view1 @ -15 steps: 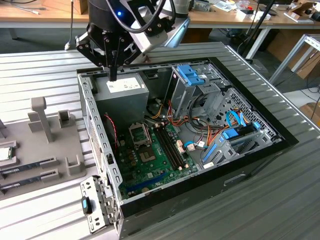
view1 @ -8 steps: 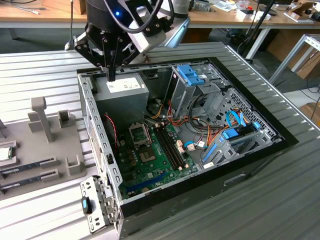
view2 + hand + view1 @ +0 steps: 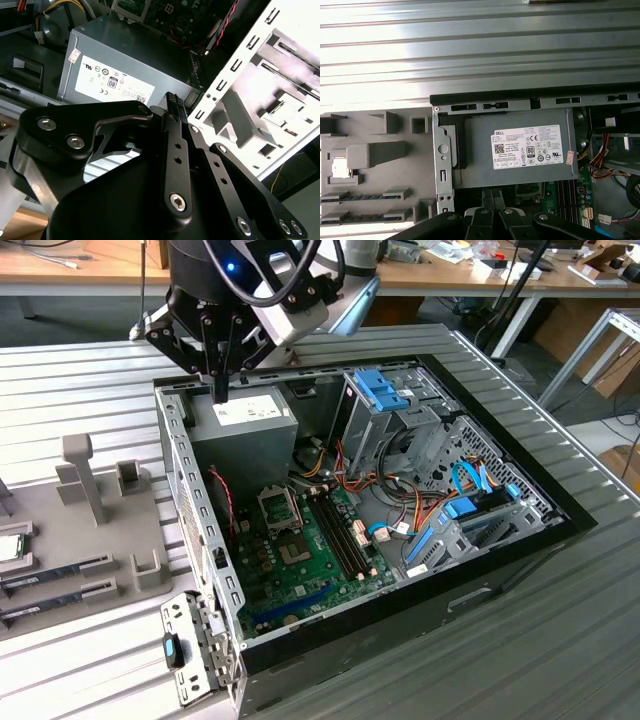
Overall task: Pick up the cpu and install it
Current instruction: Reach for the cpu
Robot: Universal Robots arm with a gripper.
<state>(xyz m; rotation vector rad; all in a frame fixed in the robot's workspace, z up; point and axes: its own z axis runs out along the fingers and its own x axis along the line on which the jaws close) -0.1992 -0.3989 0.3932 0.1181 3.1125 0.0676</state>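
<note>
One black gripper (image 3: 221,388), fingers pressed together and empty, hovers over the grey metal power supply box (image 3: 250,428) inside the open computer case (image 3: 185,490). Outside it, the small silver square cpu (image 3: 339,167) lies in a grey plastic tray (image 3: 380,155).

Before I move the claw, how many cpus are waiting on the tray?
1. The cpu lies in a pocket of the grey tray beside the computer case, in the first wrist view. The tray runs past the picture's edge, so more may be hidden.
</note>
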